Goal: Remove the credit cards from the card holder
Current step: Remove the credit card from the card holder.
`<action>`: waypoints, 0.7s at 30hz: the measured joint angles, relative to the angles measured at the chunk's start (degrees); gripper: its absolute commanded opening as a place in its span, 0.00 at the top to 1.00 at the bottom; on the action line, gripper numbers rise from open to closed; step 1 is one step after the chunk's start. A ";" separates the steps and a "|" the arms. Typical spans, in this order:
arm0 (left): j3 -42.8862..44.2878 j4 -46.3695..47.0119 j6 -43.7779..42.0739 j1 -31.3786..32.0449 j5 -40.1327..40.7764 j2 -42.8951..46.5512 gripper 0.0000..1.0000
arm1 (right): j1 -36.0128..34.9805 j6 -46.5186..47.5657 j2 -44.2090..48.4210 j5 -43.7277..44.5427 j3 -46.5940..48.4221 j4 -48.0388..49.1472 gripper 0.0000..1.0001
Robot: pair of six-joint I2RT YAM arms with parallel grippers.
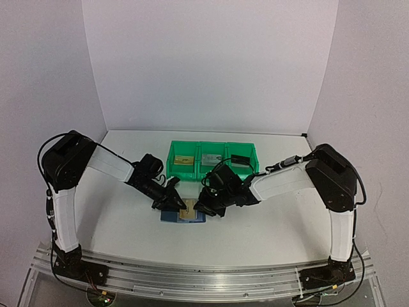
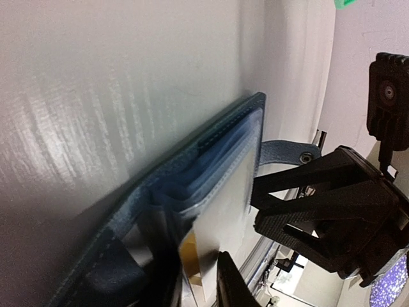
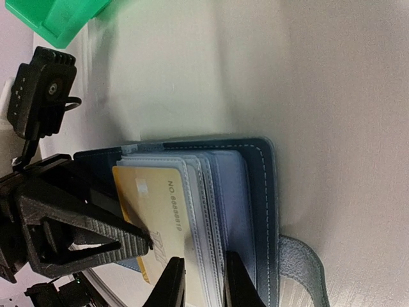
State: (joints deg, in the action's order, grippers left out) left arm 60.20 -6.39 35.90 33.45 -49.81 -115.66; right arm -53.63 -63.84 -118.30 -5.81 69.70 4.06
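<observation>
The blue card holder (image 1: 171, 216) lies open on the table in front of the bins, its strap (image 3: 305, 262) trailing to one side. A tan-gold credit card (image 3: 155, 208) sticks partway out of a pale sleeve (image 3: 199, 211). My left gripper (image 2: 198, 268) is closing on that card's free edge, with one ridged fingertip (image 3: 131, 238) lying on its face. My right gripper (image 3: 203, 272) is closing on the stack of sleeves beside the card. In the top view, the left gripper (image 1: 171, 200) and the right gripper (image 1: 206, 208) meet over the holder.
Three joined green bins (image 1: 213, 167) stand just behind the holder. A tan card (image 1: 184, 160), a silver-grey card (image 1: 211, 158) and a black card (image 1: 240, 159) lie in them, one in each. White walls close in the back and sides.
</observation>
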 measured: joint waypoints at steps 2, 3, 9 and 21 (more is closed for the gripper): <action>-0.25 0.34 -0.08 -0.04 0.27 0.00 0.85 | 0.02 -0.32 0.00 -0.21 -0.44 0.91 0.82; -0.32 0.44 -0.08 -0.08 0.25 0.00 0.84 | 0.02 -0.38 0.00 -0.24 -0.61 1.23 0.82; -1.27 2.19 -0.06 -0.68 -1.24 0.00 0.82 | 0.02 -0.84 0.00 -0.48 -1.37 2.65 0.86; -3.95 5.32 0.31 -2.31 -4.33 0.41 0.81 | 0.31 -0.95 0.00 -1.25 -1.92 3.53 0.86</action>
State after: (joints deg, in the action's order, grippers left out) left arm 56.25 -1.07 36.20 31.14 -54.14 -115.24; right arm -53.31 -64.79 -118.30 -7.05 67.78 7.59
